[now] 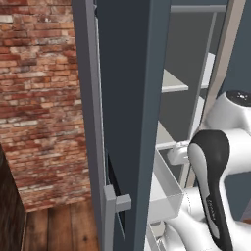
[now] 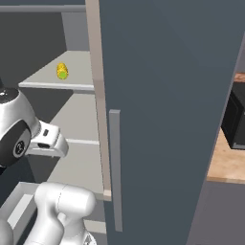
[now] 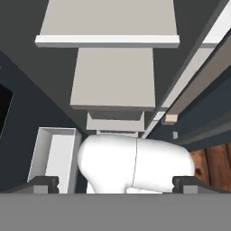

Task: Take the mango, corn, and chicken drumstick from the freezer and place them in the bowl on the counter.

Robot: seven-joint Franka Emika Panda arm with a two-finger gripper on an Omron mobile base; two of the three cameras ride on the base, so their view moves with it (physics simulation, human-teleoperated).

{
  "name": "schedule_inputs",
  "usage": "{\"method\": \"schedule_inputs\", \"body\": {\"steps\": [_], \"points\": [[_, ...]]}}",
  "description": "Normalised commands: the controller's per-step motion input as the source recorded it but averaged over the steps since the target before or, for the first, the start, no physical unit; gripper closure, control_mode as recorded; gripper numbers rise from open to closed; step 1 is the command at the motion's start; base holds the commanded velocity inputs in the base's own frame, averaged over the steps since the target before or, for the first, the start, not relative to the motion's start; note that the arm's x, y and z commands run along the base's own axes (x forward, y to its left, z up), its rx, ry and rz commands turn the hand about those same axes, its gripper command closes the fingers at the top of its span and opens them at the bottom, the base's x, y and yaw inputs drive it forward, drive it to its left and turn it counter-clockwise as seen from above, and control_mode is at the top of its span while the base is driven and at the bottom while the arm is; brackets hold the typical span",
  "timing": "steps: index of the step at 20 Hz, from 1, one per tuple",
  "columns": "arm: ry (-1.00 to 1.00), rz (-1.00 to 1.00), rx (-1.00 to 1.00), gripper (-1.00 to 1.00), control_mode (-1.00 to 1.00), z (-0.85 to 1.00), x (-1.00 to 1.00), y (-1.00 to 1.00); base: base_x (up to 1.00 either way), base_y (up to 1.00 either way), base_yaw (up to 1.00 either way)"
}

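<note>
While our arm reaches into the freezer (image 2: 162, 95), its slate door stands between us and the tan counter (image 2: 228, 165). Our gripper (image 3: 115, 184) is spread wide, grasping nothing. We see the corn (image 2: 62, 71), a yellow cob, lying on an upper pale grey shelf (image 2: 76, 76), well above a white box drawer (image 1: 166, 188). Red brick wall (image 1: 39, 98) and plank floor (image 1: 59, 228) lie left

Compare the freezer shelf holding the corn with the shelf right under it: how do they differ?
The upper shelf carries the corn, a small yellow cob with a green end; the lower shelf shows nothing on the part in view. The upper shelf sits above the white arm, while the lower shelf has the arm's white wrist in front of its left edge. Both are flat, light grey, inside the freezer.
</note>
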Motion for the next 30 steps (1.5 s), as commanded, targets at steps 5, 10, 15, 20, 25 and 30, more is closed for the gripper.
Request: {"method": "schedule_inputs", "body": {"steps": [5,10,15,20,25,30], "points": [[-0.06,0.0,0.0,-1.0,-1.0,0.66,0.35,0.17,0.0,0.0,0.0],[0.0,0.0,0.0,-1.0,-1.0,0.75,0.19,0.01,0.0,0.0,0.0],[0.0,0.0,0.0,-1.0,-1.0,0.49,0.08,0.04,0.0,0.0,0.0],[0.0,0.0,0.0,-1.0,-1.0,0.19,0.24,0.11,0.0,0.0,0.0],[-0.04,0.0,0.0,-1.0,-1.0,0.01,0.53,0.15,0.0,0.0,0.0],[-0.22,0.03,0.01,-1.0,-1.0,0.0,0.37,0.05,0.0,0.0,0.0]]}}
